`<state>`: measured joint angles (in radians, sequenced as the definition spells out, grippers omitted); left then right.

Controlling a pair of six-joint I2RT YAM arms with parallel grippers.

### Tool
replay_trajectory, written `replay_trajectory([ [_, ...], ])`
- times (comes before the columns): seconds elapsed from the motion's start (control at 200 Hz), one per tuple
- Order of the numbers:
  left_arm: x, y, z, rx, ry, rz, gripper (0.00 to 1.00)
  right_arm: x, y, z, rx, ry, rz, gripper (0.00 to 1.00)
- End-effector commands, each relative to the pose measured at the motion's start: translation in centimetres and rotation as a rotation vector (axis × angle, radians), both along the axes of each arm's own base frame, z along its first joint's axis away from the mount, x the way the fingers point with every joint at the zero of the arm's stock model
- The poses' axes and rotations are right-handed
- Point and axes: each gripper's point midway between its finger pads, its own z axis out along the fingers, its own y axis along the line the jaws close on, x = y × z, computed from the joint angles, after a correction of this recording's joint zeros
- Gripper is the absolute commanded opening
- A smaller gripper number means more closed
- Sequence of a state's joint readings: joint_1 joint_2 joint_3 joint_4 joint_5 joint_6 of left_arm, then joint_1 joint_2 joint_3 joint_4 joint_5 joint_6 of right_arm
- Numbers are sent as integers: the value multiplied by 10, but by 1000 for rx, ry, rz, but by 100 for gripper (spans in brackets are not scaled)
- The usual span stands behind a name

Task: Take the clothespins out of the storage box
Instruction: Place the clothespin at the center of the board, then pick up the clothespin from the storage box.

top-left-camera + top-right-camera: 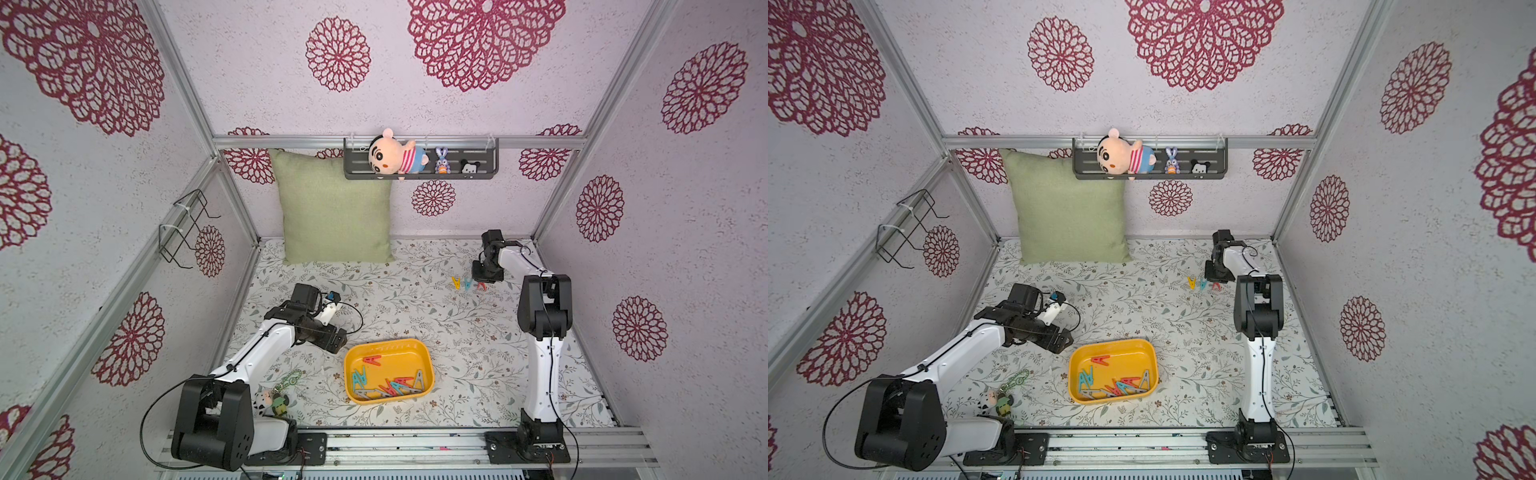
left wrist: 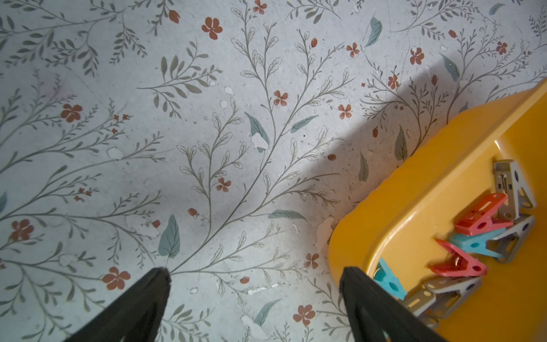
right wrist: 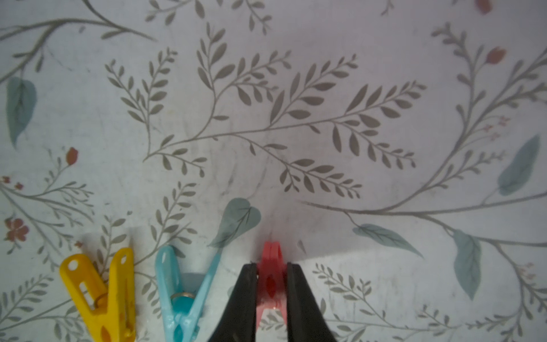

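The yellow storage box (image 1: 388, 343) sits on the flowered mat at front centre, with several red, teal and grey clothespins (image 1: 395, 386) lying in it. Just left of the box hangs my left gripper (image 1: 340, 338), open; its wrist view shows the box wall (image 2: 414, 207) beside one finger and bare mat between the fingers. At the far right, my right gripper (image 3: 271, 265) is shut on a red clothespin (image 3: 270, 251) down on the mat. A teal clothespin (image 3: 183, 290) and a yellow clothespin (image 3: 97, 290) lie beside it in a row.
A green pillow (image 1: 332, 212) leans on the back wall. A dark shelf (image 1: 419, 176) with toys hangs above it. A keychain charm (image 1: 276, 401) lies by the left arm's base, and a wire rack (image 1: 183, 228) is on the left wall.
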<state>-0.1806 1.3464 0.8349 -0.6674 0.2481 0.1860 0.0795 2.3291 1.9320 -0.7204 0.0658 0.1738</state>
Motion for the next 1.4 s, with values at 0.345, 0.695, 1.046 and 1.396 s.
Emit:
replay_trajectory([
  [0.345,4,-2,9,-15,-36,-5,98,3,2,22,-12,-18,14,33],
  [0.695,4,-2,9,-19,-35,-6,98,10,1,99,-27,-132,-2,39],
  [1.046,4,0,7,-10,-36,-3,98,-107,138,199,107,-291,187,37],
  [1.396,5,0,5,-3,-30,-1,98,-284,279,152,256,-222,695,37],
])
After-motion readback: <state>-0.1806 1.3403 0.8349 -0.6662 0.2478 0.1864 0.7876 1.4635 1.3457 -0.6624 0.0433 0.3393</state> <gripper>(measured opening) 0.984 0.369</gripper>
